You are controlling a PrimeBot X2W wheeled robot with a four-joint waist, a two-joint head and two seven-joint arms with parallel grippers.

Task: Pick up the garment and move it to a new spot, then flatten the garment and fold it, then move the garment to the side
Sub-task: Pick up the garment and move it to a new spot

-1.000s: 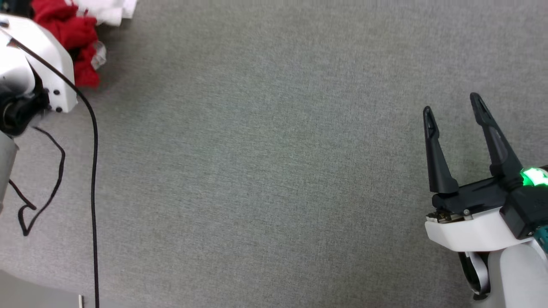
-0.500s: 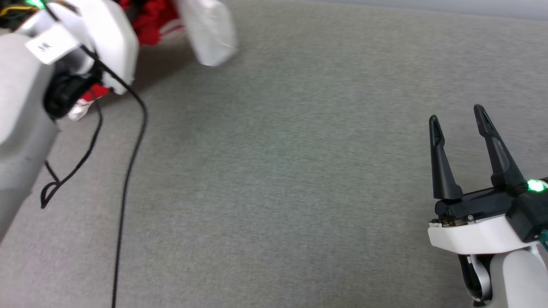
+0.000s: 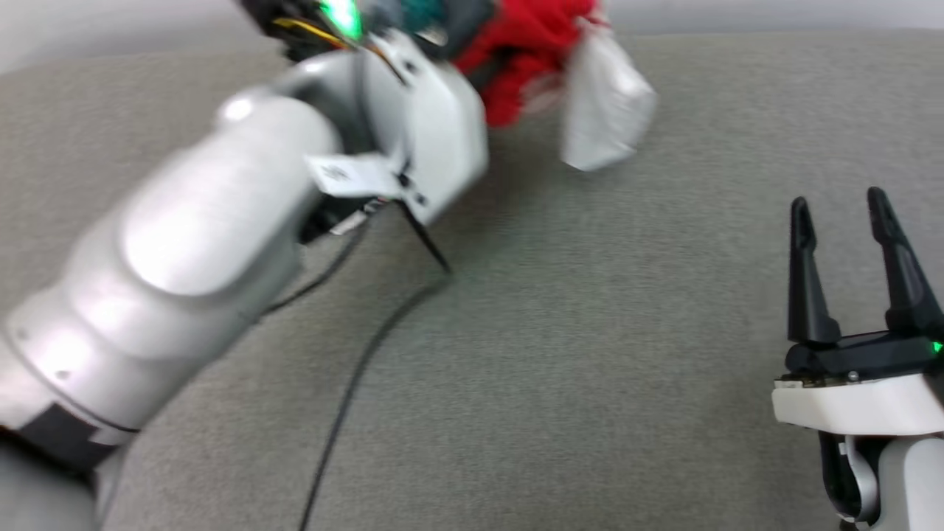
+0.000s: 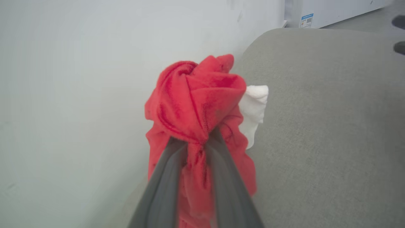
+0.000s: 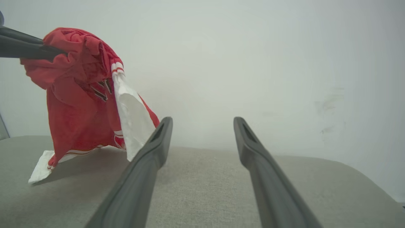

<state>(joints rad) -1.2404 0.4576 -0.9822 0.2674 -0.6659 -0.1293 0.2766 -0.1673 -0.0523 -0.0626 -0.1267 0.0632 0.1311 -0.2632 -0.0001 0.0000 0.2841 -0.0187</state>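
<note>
Because a new spot is to be reached, the garment [image 4: 196, 104] is clenched, bunched, in the left gripper [image 4: 195, 144] above the grey surface [image 3: 590, 354], one white corner touching it; the right gripper [image 3: 838, 200] is released, well apart.

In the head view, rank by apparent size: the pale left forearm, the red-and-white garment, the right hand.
1. Pale grey rounded left forearm: largest, though nearest the camera.
2. Right hand with two dark fingers: second.
3. Bunched red-and-white fabric garment: smallest.
</note>
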